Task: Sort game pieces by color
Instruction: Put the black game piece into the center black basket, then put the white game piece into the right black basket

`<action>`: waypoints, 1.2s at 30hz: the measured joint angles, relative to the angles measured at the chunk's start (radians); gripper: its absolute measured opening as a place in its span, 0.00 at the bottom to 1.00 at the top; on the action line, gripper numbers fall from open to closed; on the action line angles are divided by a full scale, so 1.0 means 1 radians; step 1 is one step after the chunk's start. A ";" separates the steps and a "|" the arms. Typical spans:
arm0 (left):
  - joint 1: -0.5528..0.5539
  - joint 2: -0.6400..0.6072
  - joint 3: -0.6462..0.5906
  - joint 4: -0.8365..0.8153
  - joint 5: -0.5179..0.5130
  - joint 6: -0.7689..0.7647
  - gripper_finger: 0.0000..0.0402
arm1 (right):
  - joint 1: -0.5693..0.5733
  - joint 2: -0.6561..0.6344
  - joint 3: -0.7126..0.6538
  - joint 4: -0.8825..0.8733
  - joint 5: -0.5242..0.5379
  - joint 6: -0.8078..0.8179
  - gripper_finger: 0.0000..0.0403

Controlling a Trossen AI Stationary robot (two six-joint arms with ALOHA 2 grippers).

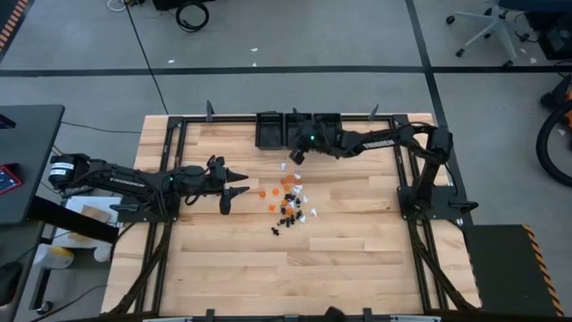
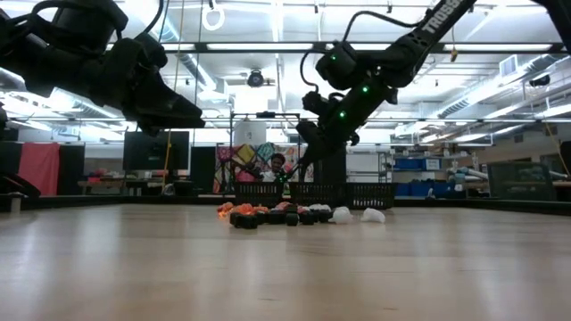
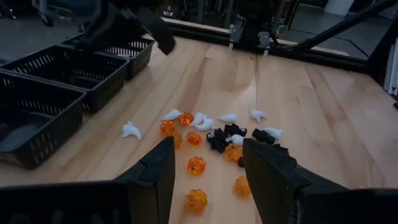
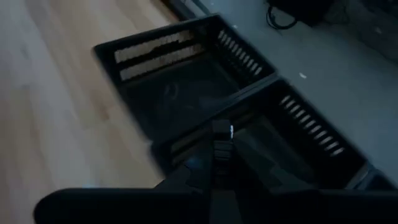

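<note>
Orange, black and white game pieces (image 1: 288, 201) (image 3: 211, 137) (image 2: 285, 214) lie loose on the wooden table, near its middle. Three black mesh bins (image 1: 271, 134) (image 4: 180, 93) stand in a row at the far edge. My right gripper (image 1: 297, 154) (image 4: 222, 130) (image 2: 299, 169) hangs shut above the bins' near side, over the wall between two of them. A small black bit shows at its fingertips. My left gripper (image 1: 234, 185) (image 3: 208, 180) waits open to the left of the pieces, off the table, pointing at them. My right gripper pinches a black game piece (image 4: 231, 130) at its fingertips. It shows between the dark fingers. The fingers slant down toward the far edge, and the piece is lifted clear above the bins.
A black metal frame (image 1: 170, 161) runs round the table's edges. Bare wood (image 1: 295, 268) lies on the near side of the pieces. A person (image 2: 278, 165) shows far off in the room behind the bins.
</note>
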State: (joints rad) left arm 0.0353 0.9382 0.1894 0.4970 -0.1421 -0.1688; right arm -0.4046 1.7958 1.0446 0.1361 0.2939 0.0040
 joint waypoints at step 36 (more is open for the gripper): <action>0.001 0.000 0.000 0.135 -0.040 0.196 0.42 | 0.124 -0.231 -0.199 0.098 -0.396 -0.206 0.32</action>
State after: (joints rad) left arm 0.0360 0.9379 0.1894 0.6316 -0.1822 0.0272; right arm -0.2806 1.5652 0.8454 0.2342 -0.1018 -0.2016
